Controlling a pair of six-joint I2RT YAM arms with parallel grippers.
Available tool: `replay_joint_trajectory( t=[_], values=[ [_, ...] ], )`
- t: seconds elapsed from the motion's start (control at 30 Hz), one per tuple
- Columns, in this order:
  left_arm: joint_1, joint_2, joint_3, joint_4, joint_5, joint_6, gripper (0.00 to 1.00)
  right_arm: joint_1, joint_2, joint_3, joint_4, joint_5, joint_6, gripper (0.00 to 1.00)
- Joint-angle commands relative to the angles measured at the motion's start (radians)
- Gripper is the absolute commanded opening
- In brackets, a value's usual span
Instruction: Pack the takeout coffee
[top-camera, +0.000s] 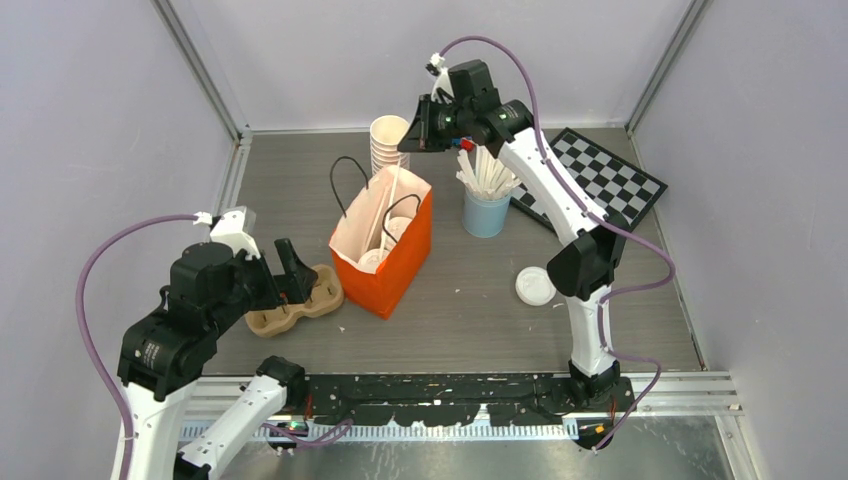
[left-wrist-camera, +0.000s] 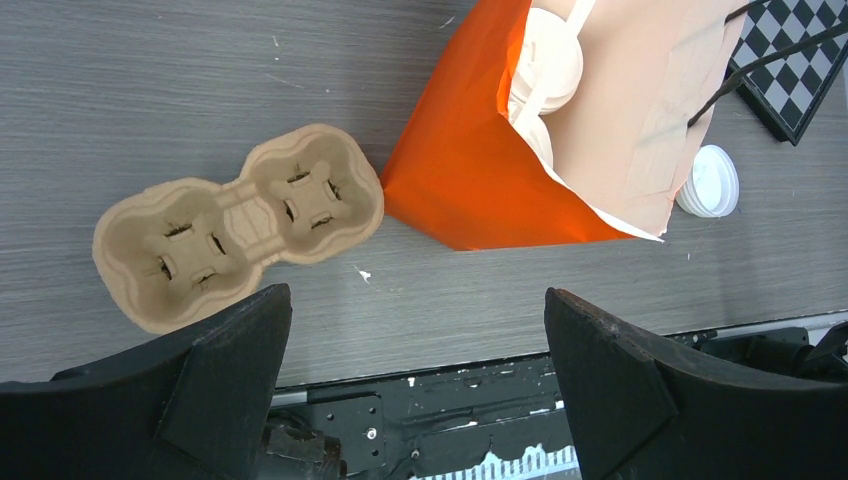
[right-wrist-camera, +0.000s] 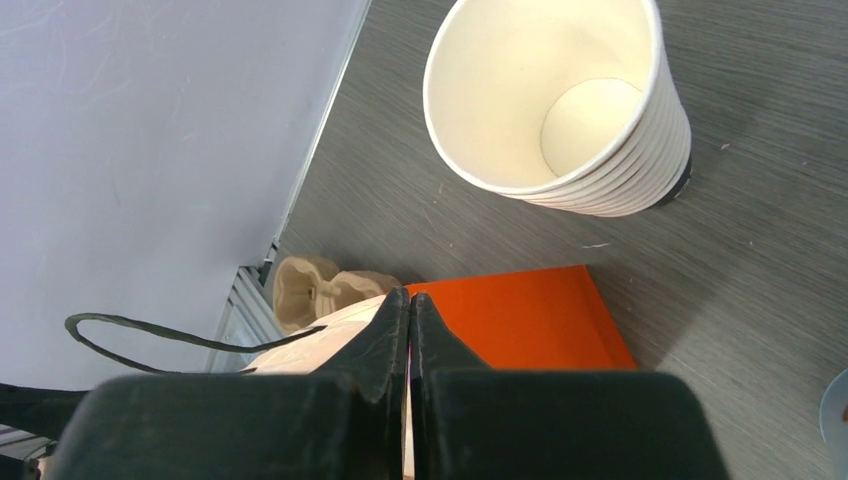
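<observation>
Nearest, the left tool (left-wrist-camera: 415, 300) hangs with its jaws spread wide and empty. On the desk (left-wrist-camera: 150, 80) just ahead of one finger is a cardboard cup carrier (left-wrist-camera: 240, 225), and an orange paper bag (left-wrist-camera: 470, 170) stands ahead of the other. Both takeout coffees (left-wrist-camera: 532, 45) sit inside that bag, lids up, beside a white stick (top-camera: 389, 205). Above the bag's mouth the right tool (right-wrist-camera: 408, 300) is pinched shut with the top of the white stick at its fingertips, a stack of lidless cream cups (right-wrist-camera: 560, 110) just beyond its tips.

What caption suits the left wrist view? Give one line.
Open left gripper near an empty cup carrier beside the orange bag holding lidded cups.
</observation>
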Motion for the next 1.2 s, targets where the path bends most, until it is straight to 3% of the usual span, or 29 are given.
replay_joint_trajectory(
  t=[0.0, 0.33, 0.53, 0.7, 0.8, 0.87, 0.93, 0.97, 1.17],
  values=[
    [0.003, -0.002, -0.005, 0.009, -0.007, -0.001, 1.0, 0.025, -0.031, -0.014, 0.029, -0.037, -0.024, 0.02],
    [0.003, 0.002, -0.018, 0.02, -0.006, -0.009, 1.0, 0.07, -0.114, -0.117, -0.012, 0.02, -0.086, 0.0],
    [0.003, 0.012, -0.009, 0.022, -0.004, -0.01, 1.0, 0.07, -0.137, -0.043, -0.056, 0.076, -0.099, 0.26],
    [0.003, 0.028, 0.014, 0.025, -0.008, -0.008, 1.0, 0.068, -0.155, 0.04, -0.078, 0.077, -0.099, 0.3],
    [0.003, 0.043, 0.052, 0.035, -0.01, -0.004, 1.0, 0.069, -0.2, 0.045, -0.092, 0.101, -0.098, 0.39],
    [0.003, 0.056, 0.086, 0.042, -0.015, -0.002, 1.0, 0.068, -0.248, 0.02, -0.098, 0.144, -0.104, 0.52],
    [0.003, 0.075, 0.129, 0.05, -0.015, 0.002, 1.0, 0.064, -0.308, -0.033, -0.1, 0.201, -0.12, 0.76],
    [0.003, 0.085, 0.156, 0.055, -0.014, 0.003, 1.0, 0.064, -0.344, -0.071, -0.1, 0.237, -0.126, 0.83],
    [0.003, 0.111, 0.23, 0.156, 0.035, 0.029, 1.0, 0.056, -0.558, -0.262, -0.112, 0.429, -0.127, 0.88]
  ],
)
